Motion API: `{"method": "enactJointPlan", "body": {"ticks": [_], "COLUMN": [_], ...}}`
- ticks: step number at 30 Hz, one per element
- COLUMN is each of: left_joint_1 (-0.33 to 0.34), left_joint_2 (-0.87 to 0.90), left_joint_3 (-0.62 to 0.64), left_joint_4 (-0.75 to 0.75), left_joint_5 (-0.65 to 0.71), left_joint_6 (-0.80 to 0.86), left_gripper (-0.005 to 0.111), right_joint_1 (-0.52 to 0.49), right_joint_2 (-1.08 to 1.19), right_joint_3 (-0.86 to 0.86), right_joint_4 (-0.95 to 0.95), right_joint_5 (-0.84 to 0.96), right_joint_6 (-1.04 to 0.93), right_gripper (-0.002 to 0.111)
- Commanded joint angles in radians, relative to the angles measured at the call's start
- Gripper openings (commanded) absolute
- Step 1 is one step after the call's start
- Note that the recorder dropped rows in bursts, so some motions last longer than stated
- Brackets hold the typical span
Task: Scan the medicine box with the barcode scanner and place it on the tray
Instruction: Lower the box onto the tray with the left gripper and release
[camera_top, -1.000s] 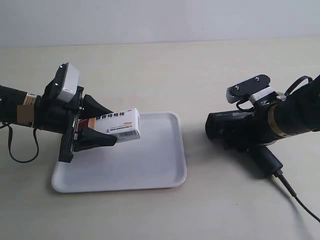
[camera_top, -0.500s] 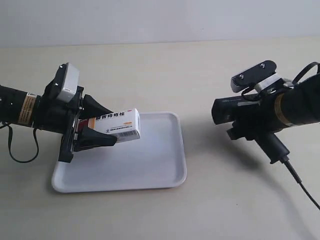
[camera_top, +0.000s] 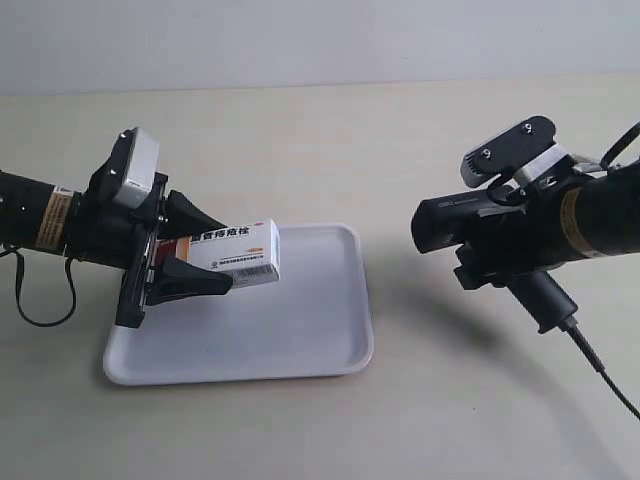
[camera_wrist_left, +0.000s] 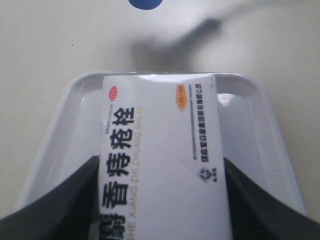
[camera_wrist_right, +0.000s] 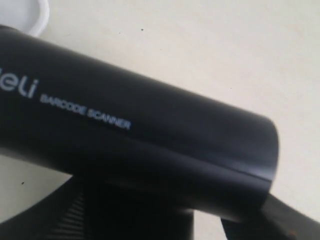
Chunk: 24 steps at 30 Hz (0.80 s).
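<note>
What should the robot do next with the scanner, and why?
Probably bring the barcode scanner nearer and aim its head at the medicine box. The left gripper holds the box above the tray, barcode side facing out, and a wide gap separates scanner and box.

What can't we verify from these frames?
- Barcode on the medicine box: exterior view shows its stripes, too small to read; left wrist view shows only the printed top face.
- Right gripper: barcode scanner fills the right wrist view; scanner hides part of the fingers in the exterior view.
- Scanner cable: cut off by the exterior view's edge.
- Tray: near part hidden under the box in the left wrist view.
</note>
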Motion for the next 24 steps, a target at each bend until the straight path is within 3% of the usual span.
{"method": "enactJointPlan", "body": {"ticks": [1,12,19,24], "left_joint_1": [0.003,0.003,-0.001,-0.063], "left_joint_2": [0.000,0.000,0.031,0.058], "left_joint_3": [-0.004,-0.004,-0.004,-0.004], "left_joint_4": [-0.002,0.011,0.046,0.035], "left_joint_5": [-0.004,0.001,0.044,0.225], "left_joint_6": [0.007,0.007,-0.027,-0.096], "left_gripper": [0.000,0.000,0.000,0.000], "right_joint_1": [0.001,0.001,0.001,0.001], "right_joint_2": [-0.019,0.022,0.063,0.119], "right_joint_3": [0.014,0.014,0.010,-0.014], "right_joint_4": [-0.025,-0.025,-0.024,0.010], "right_joint_5": [-0.008,0.092,0.058,0.035], "right_joint_6": [-0.012,-0.010,0.000,0.013], "right_gripper": [0.000,0.000,0.000,0.000]}}
